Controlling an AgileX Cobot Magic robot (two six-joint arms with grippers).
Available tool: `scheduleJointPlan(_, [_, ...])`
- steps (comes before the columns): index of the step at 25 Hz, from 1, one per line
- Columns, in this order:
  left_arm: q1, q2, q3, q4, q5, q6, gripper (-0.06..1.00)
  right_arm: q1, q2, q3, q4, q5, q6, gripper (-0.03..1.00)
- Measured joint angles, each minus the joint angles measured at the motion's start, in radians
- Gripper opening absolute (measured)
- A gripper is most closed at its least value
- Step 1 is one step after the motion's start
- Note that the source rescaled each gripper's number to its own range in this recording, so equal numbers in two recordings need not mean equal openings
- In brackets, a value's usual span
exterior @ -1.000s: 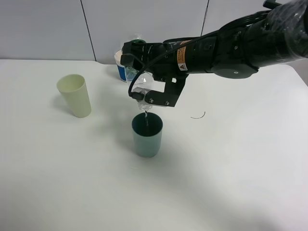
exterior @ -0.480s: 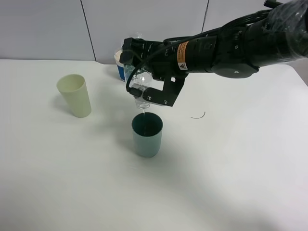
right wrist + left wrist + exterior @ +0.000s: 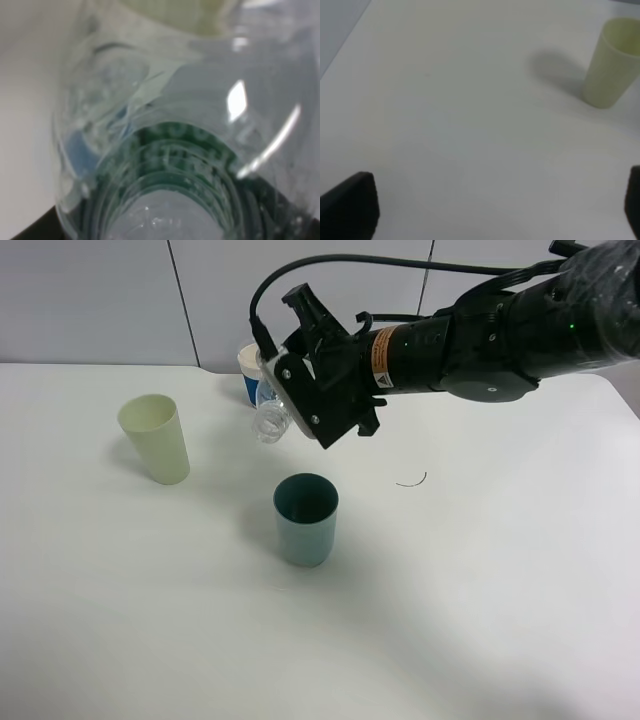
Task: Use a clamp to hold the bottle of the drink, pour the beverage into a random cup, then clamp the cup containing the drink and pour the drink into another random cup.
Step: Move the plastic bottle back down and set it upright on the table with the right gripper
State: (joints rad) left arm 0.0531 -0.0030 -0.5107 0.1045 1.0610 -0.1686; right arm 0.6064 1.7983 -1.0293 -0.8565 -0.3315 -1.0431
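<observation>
My right gripper (image 3: 312, 392) is shut on the clear ribbed bottle (image 3: 270, 416), held tilted in the air with its mouth pointing down-left. It hangs above and slightly left of the teal-blue cup (image 3: 306, 518). No liquid runs from the mouth. The cup stands upright, and its dark green inside hides whether it holds any beverage. In the right wrist view the bottle (image 3: 175, 150) fills the frame, its green label showing through the plastic. My left gripper (image 3: 495, 207) is open over bare table, with only its fingertips (image 3: 350, 205) showing.
A pale yellow-green tumbler (image 3: 155, 437) stands at the left and also shows as the tumbler (image 3: 612, 62) in the left wrist view. A blue-sleeved paper cup (image 3: 249, 377) sits at the back behind the bottle. A thin dark curl (image 3: 412, 481) lies right of the teal cup.
The right gripper has rotated and lifted the bottle up and left, away from the teal cup. The thin stream that was falling into the cup has stopped.
</observation>
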Motion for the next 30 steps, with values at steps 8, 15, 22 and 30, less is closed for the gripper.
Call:
scheduleJointPlan(8, [0.0,0.0,0.0,0.0,0.0,0.0,1.0,-0.035,0.0,0.0,0.038,0.025,0.645,0.02])
scheduleJointPlan(15, [0.0,0.0,0.0,0.0,0.0,0.0,1.0,-0.076,0.0,0.0,0.12,0.027,1.111,0.02])
scheduleJointPlan(22, [0.0,0.0,0.0,0.0,0.0,0.0,1.0,-0.127,0.0,0.0,0.157,0.028,1.464,0.02])
scheduleJointPlan(30, [0.0,0.0,0.0,0.0,0.0,0.0,1.0,-0.168,0.0,0.0,0.171,0.057,1.631,0.02])
